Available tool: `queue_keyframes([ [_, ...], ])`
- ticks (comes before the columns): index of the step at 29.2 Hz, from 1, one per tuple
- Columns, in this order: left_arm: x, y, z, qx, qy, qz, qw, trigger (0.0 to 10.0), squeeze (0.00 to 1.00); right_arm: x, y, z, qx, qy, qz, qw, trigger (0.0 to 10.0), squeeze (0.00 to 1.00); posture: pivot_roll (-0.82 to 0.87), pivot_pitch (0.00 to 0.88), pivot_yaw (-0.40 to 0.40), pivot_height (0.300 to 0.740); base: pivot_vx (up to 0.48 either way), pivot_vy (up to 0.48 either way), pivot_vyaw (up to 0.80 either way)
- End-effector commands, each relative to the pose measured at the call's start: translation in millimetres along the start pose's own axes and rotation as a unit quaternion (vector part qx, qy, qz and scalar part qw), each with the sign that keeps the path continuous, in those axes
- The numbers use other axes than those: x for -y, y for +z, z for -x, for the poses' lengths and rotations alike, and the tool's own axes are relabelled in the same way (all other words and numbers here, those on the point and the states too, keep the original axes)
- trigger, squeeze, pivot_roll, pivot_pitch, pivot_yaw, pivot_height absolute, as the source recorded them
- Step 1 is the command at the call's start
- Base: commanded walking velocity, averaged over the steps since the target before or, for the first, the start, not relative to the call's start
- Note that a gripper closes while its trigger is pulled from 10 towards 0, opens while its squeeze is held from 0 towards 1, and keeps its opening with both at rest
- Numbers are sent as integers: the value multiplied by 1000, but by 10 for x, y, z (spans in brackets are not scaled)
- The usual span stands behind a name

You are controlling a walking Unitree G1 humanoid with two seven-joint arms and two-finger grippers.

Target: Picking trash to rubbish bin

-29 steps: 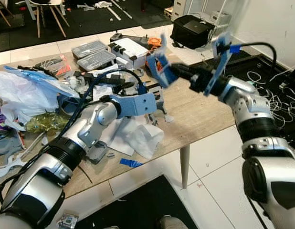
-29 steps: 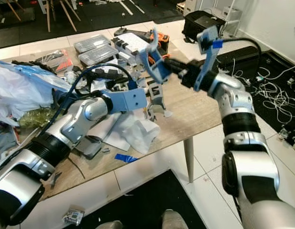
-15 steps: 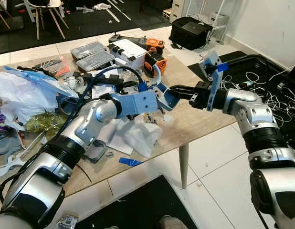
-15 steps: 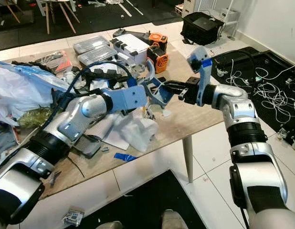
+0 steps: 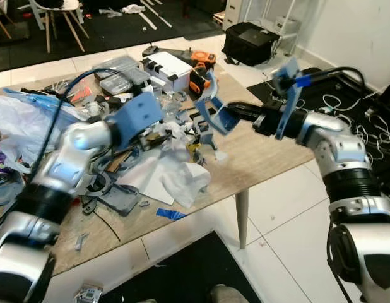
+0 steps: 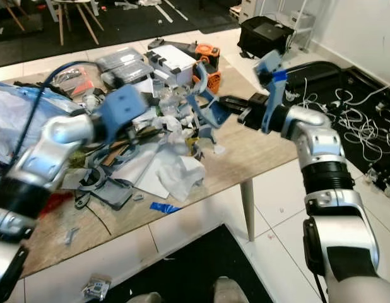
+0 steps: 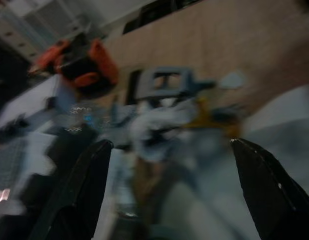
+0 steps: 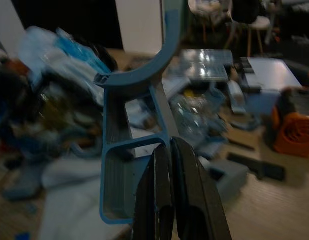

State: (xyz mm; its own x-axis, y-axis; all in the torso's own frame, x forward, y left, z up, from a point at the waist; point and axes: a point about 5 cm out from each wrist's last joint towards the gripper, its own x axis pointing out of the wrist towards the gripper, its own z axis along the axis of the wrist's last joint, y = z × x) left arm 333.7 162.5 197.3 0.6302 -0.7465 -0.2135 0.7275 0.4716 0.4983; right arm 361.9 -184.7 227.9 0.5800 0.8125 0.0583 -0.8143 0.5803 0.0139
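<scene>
Jaws of the left gripper (image 7: 167,195) spread wide over the clutter heap (image 5: 176,136) at mid-table, pads (image 7: 267,180) apart and nothing between them, wrist view blurred. Left arm (image 5: 62,167) stretched across the wooden table (image 5: 264,154) from the near left edge, blue wrist block (image 5: 137,120) level with the heap. Crumpled plastic bags (image 5: 24,123) piled at the table's left end, grey parts (image 5: 116,196) lying just beside the arm. White paper (image 5: 173,177) spread near the front edge, a scrap of blue tape (image 5: 171,214) just in front of it. Clear cases (image 5: 119,69) and a white box (image 5: 166,63) along the far edge, an orange and black tool (image 5: 198,69) right of them. Right of the heap, a blue-grey plastic bracket (image 5: 214,110), curved at one end and box-framed at the other, held clear above the table. Jaws of the right gripper (image 8: 170,165) pressed together on the bracket's frame edge, pinching it, right arm (image 5: 334,148) reaching in from the right over the table's corner. Further right, on the tiled floor (image 5: 277,202), a black bag (image 5: 248,41) beyond the table and white cables (image 6: 362,126) tangled on a dark mat.
</scene>
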Motion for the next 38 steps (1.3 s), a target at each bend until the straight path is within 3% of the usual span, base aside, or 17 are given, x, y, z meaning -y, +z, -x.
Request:
queue_keyframes([
  [1,-7,68,28,31,-3,25,999,10000,0,-29,58,28,35,9,-8,999,10000,0,-57,0,-31,740,0,0,0],
  [4,28,129,-2,81,11,89,993,10000,0,-15,79,119,93,0,-40,995,10000,0,-60,0,-33,740,0,0,0],
  [6,36,224,-58,128,32,152,979,10000,0,9,39,187,128,-6,-81,989,10000,0,-60,0,-33,740,0,0,0],
  [9,38,287,-85,155,42,186,969,10000,0,15,-8,214,128,-13,-85,988,10000,0,-57,0,-33,740,0,0,0],
  [10,44,351,-110,183,48,224,956,10000,0,16,-63,230,123,-20,-88,988,10000,0,-53,0,-38,740,0,0,0],
  [11,44,351,-110,183,48,224,956,10000,0,16,-63,230,123,-20,-88,988,10000,0,-53,0,-38,740,0,0,0],
  [12,52,405,-130,206,55,252,944,10000,0,5,-122,241,111,-23,-81,990,10000,0,-53,0,-38,740,0,0,0],
  [13,52,405,-130,206,55,252,944,10000,0,5,-122,241,111,-23,-81,990,10000,0,-53,0,-38,740,0,0,0],
  [15,75,481,-174,238,61,291,925,10000,0,-31,-190,242,98,-18,-73,992,10000,0,-51,0,-37,740,0,0,0],
  [16,75,481,-174,238,61,291,925,10000,0,-31,-190,242,98,-18,-73,992,10000,0,-51,0,-37,740,0,0,0],
  [21,162,609,-247,277,37,338,899,10000,0,-66,-148,211,122,-3,-84,989,10000,0,-49,0,-39,740,0,0,0],
  [26,210,630,-274,274,36,355,893,10000,0,-105,-175,178,118,8,-88,989,10000,0,-48,0,-41,740,0,0,0],
  [30,301,636,-320,264,24,374,888,10000,0,-203,-228,157,93,48,-67,992,10000,0,-49,0,-42,740,0,0,0],
  [38,326,625,-338,252,30,372,893,10000,0,-248,-239,168,70,65,-40,995,10000,0,-52,0,-40,740,0,0,0],
])
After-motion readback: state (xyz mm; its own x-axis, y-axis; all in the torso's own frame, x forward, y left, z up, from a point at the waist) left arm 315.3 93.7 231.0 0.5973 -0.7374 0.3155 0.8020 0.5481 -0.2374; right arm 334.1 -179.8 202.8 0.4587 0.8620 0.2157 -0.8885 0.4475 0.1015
